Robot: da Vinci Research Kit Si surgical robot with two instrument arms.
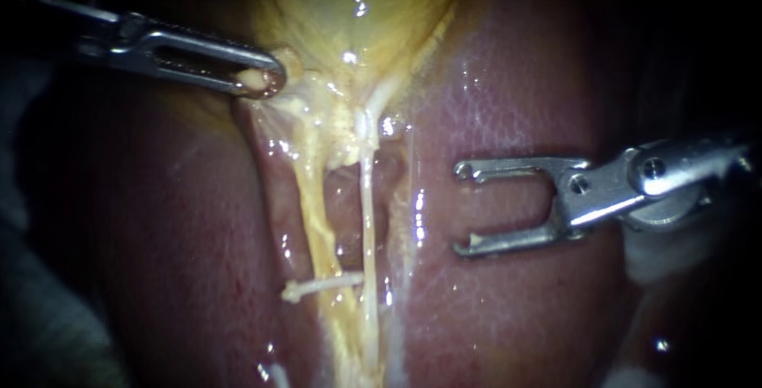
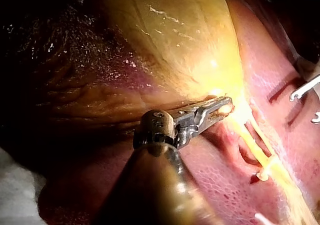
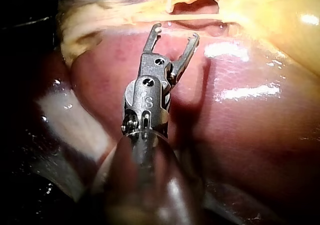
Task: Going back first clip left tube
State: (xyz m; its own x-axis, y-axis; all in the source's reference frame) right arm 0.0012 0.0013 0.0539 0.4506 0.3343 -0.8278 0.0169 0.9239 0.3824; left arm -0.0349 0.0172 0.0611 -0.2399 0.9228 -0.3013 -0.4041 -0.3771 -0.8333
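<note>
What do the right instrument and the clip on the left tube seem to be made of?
Right instrument: likely polished steel, silvery with bright glints. Clip: probably plastic, matte off-white, no metallic shine.

Top of gallbladder (image 1: 357, 7) runs out of view at 12 o'clock. Shaft of right instrument (image 1: 462, 208) is cut at 3 o'clock; left instrument (image 1: 258, 78) shaft blurs into dark at 10 o'clock. White bit (image 1: 274, 372) at 7 o'clock: cropped, unidentifiable.
</note>
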